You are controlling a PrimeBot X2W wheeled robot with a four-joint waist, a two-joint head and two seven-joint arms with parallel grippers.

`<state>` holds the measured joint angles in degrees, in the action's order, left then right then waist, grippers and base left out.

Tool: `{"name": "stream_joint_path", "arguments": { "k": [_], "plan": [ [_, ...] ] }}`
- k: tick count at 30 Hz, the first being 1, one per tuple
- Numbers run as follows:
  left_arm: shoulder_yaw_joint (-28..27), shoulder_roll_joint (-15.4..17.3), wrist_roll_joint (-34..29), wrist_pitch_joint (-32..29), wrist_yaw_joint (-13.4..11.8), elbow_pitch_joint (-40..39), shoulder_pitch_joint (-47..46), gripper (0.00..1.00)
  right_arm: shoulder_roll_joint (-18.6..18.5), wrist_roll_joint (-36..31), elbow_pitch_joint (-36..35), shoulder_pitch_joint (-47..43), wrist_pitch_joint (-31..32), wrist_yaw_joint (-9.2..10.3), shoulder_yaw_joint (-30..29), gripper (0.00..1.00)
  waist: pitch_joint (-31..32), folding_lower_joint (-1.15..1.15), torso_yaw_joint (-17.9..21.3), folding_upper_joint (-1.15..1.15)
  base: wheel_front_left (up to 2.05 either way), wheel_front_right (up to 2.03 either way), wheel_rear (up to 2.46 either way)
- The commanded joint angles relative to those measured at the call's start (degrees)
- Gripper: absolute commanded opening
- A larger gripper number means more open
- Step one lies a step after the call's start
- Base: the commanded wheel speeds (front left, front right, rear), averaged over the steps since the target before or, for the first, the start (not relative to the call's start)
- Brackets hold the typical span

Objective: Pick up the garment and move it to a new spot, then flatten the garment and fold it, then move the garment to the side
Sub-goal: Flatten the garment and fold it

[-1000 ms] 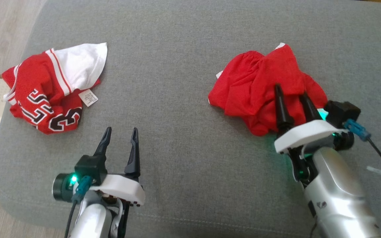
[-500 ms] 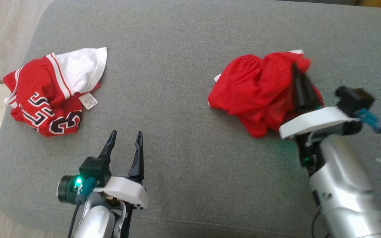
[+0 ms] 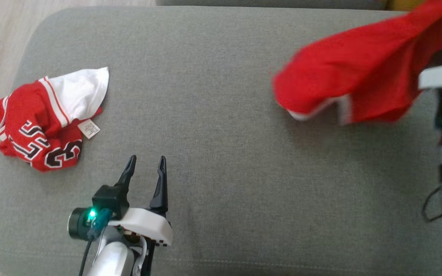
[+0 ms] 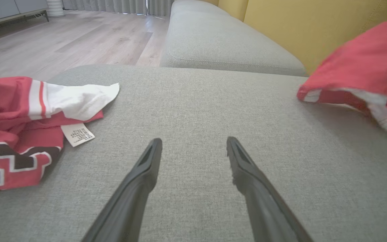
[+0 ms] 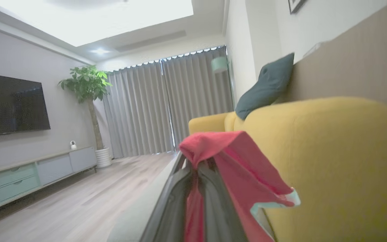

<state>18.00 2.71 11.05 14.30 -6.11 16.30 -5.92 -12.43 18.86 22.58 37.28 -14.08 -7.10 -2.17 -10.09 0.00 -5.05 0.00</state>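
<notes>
The red garment (image 3: 359, 84) with white trim hangs lifted off the grey cushion (image 3: 221, 126) at the upper right, stretched and blurred. My right gripper (image 5: 197, 169) is shut on the garment (image 5: 227, 158), its red cloth draped over both fingers in the right wrist view. The garment's hem (image 4: 364, 80) also hangs at the right of the left wrist view. My left gripper (image 3: 145, 165) rests low over the cushion's front left, open with nothing between its fingers (image 4: 149, 161).
A second crumpled garment, a red and white jersey (image 3: 44, 122) with black numbers and a label, lies at the cushion's left edge (image 4: 22, 124). A yellow sofa back (image 5: 331, 161) rises behind. Wooden floor lies to the left.
My right gripper closed on the red garment and lifted it up and to the right off the cushion. The head camera shifted. The left gripper stayed open in place.
</notes>
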Motion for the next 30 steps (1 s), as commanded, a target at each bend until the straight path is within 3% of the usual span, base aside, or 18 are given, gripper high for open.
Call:
{"name": "stream_joint_path", "arguments": {
  "k": [1,8,16,22,30],
  "plan": [
    [-1.24,0.17,0.42,0.7,-0.37,-1.54,-0.83,1.0,-1.05,-0.93,-2.81,2.7,0.66,-0.39,1.13,0.0,0.21,0.0,0.2,0.0,0.0,0.0,0.0],
    [-0.27,0.17,1.41,0.7,-0.59,-0.88,-0.69,1.0,-2.48,-2.47,-5.74,5.28,3.56,-0.39,3.84,0.0,1.47,0.0,-0.16,0.0,0.0,0.0,0.0],
    [-0.16,0.17,1.38,0.7,-0.19,-0.37,0.35,1.0,-1.63,-2.36,-4.97,7.65,4.25,-0.39,5.03,0.0,2.95,0.0,-2.17,0.0,0.0,0.0,0.0],
    [0.07,0.17,1.29,0.7,-0.05,-0.35,1.08,1.0,0.03,-0.98,-5.45,8.81,4.26,-0.39,7.57,0.0,3.36,0.0,-3.14,0.0,0.0,0.0,0.0],
    [1.33,0.17,1.94,0.7,-0.24,-0.35,0.93,1.0,4.99,4.25,-7.64,9.96,4.66,-0.39,15.39,0.0,3.82,0.0,-5.34,0.0,0.0,0.0,0.0]
  ]
}}
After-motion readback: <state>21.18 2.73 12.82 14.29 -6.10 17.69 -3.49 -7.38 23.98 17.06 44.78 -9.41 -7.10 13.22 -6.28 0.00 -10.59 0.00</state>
